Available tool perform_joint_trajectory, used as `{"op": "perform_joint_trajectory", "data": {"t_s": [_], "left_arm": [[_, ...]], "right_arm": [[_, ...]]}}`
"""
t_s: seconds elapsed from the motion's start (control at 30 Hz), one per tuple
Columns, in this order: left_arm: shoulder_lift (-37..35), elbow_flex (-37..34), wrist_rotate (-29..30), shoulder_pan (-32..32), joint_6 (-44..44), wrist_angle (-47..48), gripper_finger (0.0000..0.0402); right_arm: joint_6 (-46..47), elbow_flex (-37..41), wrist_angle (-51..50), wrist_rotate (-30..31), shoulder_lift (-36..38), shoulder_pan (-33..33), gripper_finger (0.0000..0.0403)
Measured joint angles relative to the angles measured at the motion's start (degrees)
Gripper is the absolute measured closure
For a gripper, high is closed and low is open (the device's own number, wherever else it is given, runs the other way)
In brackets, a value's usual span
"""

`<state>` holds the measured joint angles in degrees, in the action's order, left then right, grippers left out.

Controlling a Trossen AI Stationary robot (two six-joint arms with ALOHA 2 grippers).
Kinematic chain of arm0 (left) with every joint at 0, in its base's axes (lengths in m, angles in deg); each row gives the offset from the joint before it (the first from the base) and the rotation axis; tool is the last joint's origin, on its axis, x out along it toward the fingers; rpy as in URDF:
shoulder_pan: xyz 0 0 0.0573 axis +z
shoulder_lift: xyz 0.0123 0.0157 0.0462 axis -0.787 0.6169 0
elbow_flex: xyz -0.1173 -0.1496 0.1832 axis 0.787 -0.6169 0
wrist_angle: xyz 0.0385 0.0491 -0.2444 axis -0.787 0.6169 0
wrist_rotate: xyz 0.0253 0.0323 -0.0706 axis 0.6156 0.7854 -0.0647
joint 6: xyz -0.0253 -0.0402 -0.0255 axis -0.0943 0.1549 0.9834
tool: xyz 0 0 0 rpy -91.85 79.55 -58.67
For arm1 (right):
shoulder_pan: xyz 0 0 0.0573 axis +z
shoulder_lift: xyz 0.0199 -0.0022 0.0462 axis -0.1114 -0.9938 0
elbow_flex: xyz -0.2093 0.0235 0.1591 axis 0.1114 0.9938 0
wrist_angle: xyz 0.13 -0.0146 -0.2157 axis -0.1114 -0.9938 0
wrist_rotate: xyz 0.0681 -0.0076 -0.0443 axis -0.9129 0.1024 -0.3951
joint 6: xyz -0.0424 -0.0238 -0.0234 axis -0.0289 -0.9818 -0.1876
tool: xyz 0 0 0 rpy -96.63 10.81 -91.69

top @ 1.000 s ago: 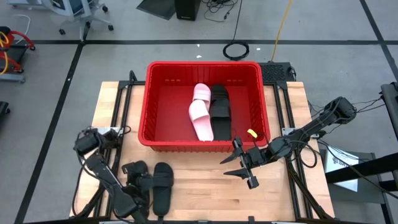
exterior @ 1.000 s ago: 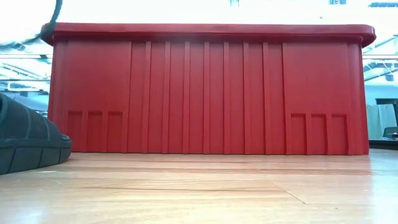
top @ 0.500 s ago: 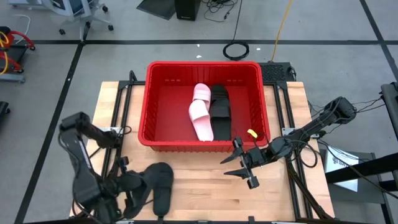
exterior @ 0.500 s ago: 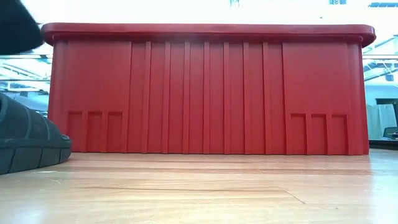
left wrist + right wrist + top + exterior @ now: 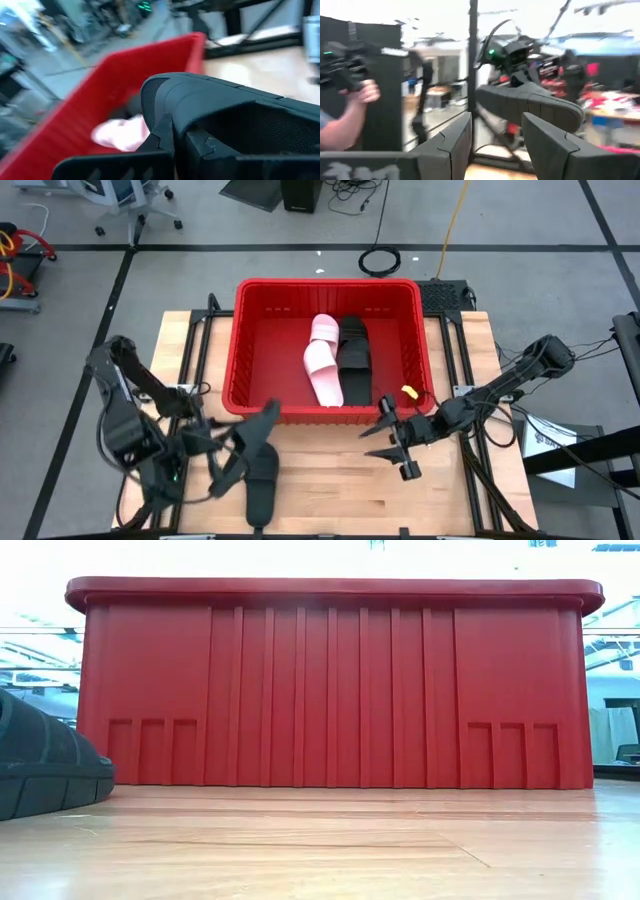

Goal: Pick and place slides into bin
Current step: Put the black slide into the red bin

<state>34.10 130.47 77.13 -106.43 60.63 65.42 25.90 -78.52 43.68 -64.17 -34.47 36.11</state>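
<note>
Left pincer (image 5: pixel 215 448) was pinched on a black slide (image 5: pixel 256 437), lower left of frame, raised toward the bin (image 5: pixel 240 350) for a drop over the near wall; a second earlier it was down on the counter (image 5: pixel 330 485); right pincer (image 5: pixel 393 442) was parked spread, lower right; pink slide (image 5: pixel 323 360) was already binned; another black slide (image 5: pixel 262 492) was left on the counter.

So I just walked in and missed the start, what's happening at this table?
The left gripper is shut on a black slide, lifted above the table near the red bin's front wall. Another black slide lies on the table. The bin holds a pink slide and a black one. The right gripper waits open, empty, by the bin's front right corner.
</note>
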Motion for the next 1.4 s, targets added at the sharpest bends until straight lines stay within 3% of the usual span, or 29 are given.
{"op": "perform_joint_trajectory", "data": {"t_s": [0.23, 0.37, 0.53, 0.77, 0.87, 1.03, 1.27, 1.4], "left_arm": [[-6.0, 0.0, 1.5, 13.5, -11.6, 0.4, 0.0401], [-8.5, 0.0, -0.9, 24.2, -18.4, 0.1, 0.0401], [-8.7, -0.3, -10.0, 39.2, -30.1, -4.3, 0.0401], [-4.0, -5.2, -26.7, 57.4, -52.6, -21.7, 0.0401], [-2.1, -8.5, -28.0, 62.8, -56.6, -26.0, 0.0401], [0.3, -15.2, -28.3, 70.6, -60.6, -34.4, 0.0401], [4.9, -23.0, -41.4, 77.2, -67.0, -49.4, 0.0401], [10.9, -23.1, -38.2, 77.8, -70.8, -50.4, 0.0401]], "right_arm": [[-9.1, 0.0, -3.9, 20.6, 4.7, -0.5, 0.0238], [-11.7, 0.0, -9.1, 26.7, 8.0, -3.0, 0.0238], [-10.3, 0.0, -17.9, 26.6, 12.0, -8.8, 0.0238], [-8.2, 0.0, -27.1, 26.4, 15.4, -17.7, 0.0238], [-8.5, 0.0, -28.4, 26.2, 15.8, -20.5, 0.0238], [-11.2, 0.0, -29.2, 26.2, 16.1, -23.6, 0.0238], [-11.0, 0.0, -32.2, 25.4, 16.0, -28.5, 0.0238], [-8.8, 0.0, -33.9, 17.8, 16.0, -32.6, 0.0238]]}}
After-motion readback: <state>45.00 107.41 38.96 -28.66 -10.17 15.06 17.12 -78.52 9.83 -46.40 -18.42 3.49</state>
